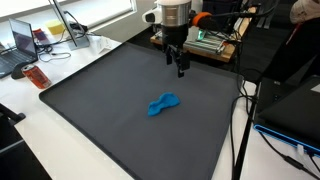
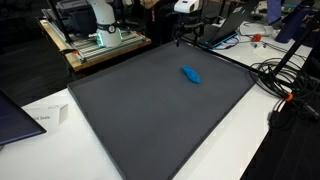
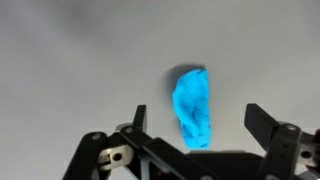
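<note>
A crumpled blue cloth (image 1: 164, 103) lies on the dark grey mat (image 1: 110, 110) near its middle; it also shows in an exterior view (image 2: 191, 74) and in the wrist view (image 3: 193, 108). My gripper (image 1: 181, 68) hangs above the mat, well above and almost straight over the cloth, and appears in an exterior view (image 2: 180, 36) too. In the wrist view the two fingers (image 3: 200, 122) are spread apart with nothing between them except the cloth seen far below. The gripper is open and empty.
The mat lies on a white table (image 1: 45, 135). A laptop (image 1: 24, 42) and an orange object (image 1: 37, 76) sit beside the mat. Cables (image 2: 285, 85) run along one side. A rack with equipment (image 2: 95, 35) stands behind the table.
</note>
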Controlling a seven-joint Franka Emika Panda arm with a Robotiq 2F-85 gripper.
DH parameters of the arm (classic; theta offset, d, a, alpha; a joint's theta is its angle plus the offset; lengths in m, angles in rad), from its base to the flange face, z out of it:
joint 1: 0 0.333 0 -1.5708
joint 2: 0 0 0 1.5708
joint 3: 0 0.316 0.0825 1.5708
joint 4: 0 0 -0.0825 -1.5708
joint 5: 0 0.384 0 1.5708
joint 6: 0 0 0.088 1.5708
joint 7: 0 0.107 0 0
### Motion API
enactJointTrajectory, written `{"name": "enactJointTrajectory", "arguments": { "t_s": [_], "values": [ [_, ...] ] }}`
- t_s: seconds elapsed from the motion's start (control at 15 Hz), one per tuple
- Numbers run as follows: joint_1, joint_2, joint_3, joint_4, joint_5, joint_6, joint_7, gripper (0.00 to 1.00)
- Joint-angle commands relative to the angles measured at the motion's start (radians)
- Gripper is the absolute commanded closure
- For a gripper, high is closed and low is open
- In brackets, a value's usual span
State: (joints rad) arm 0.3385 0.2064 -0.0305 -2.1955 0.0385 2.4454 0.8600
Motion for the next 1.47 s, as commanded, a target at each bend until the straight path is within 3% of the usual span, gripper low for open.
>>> {"name": "enactJointTrajectory", "arguments": {
  "t_s": [0.0, 0.53, 1.0, 1.4],
  "values": [
    [-0.04, 0.028, 0.054, 0.101, -0.009, -0.103, 0.072, 0.0],
    [-0.087, 0.204, 0.063, 0.261, 0.015, -0.105, 0.109, 0.0],
    [-0.071, 0.352, 0.044, 0.36, 0.01, -0.094, 0.156, 0.0],
    [-0.048, 0.431, 0.021, 0.397, 0.001, -0.082, 0.277, 0.0]
  ]
}}
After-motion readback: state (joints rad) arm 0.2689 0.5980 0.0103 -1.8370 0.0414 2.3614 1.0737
